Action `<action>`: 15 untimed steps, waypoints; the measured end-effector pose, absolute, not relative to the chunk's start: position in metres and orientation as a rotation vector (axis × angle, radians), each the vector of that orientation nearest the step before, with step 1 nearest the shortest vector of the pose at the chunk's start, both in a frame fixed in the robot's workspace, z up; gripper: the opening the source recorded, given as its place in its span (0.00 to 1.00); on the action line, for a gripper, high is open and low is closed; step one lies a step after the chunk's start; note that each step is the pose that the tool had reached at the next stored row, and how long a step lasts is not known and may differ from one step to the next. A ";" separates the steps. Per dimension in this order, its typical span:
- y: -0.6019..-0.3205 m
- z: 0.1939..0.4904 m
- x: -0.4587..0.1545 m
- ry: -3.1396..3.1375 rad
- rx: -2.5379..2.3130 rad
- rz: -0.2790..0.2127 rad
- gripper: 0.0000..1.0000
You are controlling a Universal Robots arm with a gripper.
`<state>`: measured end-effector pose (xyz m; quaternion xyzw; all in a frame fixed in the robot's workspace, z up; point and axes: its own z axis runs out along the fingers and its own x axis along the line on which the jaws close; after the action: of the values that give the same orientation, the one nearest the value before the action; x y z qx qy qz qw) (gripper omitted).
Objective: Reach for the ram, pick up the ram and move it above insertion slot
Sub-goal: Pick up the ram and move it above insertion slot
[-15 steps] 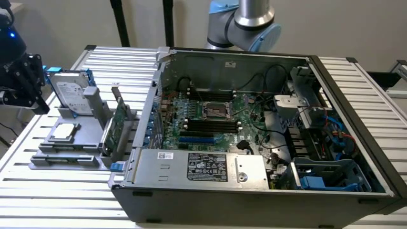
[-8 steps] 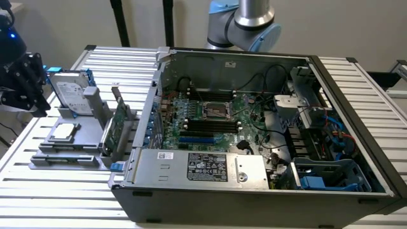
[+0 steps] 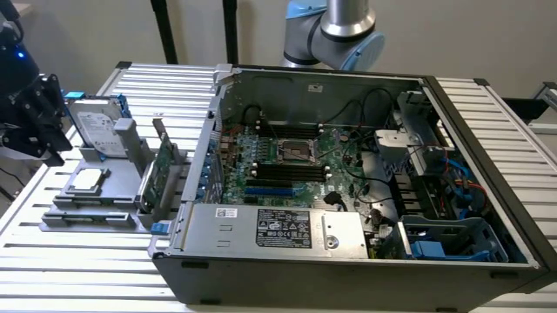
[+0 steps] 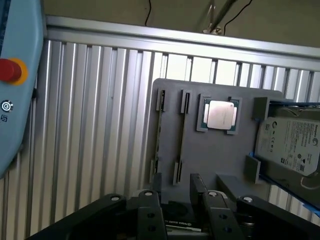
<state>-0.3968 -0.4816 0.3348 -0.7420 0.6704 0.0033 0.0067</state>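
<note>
Gripper (image 4: 176, 189): fingers (image 4: 200, 192) released, empty, poised by 2 clip rows (image 4: 181, 135) of tray (image 4: 215, 155). This tray sits on desk (image 4: 100, 125), likely spacing parts for clean grasping.

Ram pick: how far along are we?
Done: nothing that shows; the black memory slots on the motherboard look empty. In hand: the gripper is open and empty, hovering over the edge of the grey holder. Left: the grasp, the lift and the carry to the slot. A green board stands in the holder; I can't tell whether it is the ram.
</note>
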 end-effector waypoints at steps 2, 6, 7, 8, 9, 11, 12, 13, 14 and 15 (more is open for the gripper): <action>-0.482 0.331 -0.397 2.101 -2.318 0.010 0.36; -0.483 0.324 -0.397 2.111 -2.308 0.010 0.36; -0.483 0.322 -0.397 2.113 -2.306 0.010 0.36; -0.483 0.320 -0.397 2.115 -2.304 0.010 0.36; -0.483 0.318 -0.397 2.117 -2.303 0.010 0.36; -0.484 0.315 -0.397 2.120 -2.300 0.010 0.36; -0.484 0.313 -0.397 2.121 -2.299 0.010 0.36; -0.485 0.311 -0.397 2.121 -2.299 0.010 0.36; -0.485 0.309 -0.397 2.122 -2.298 0.010 0.36; -0.486 0.307 -0.397 2.123 -2.298 0.010 0.36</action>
<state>-0.3968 -0.4860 0.3074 -0.7345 0.6785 0.0032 0.0067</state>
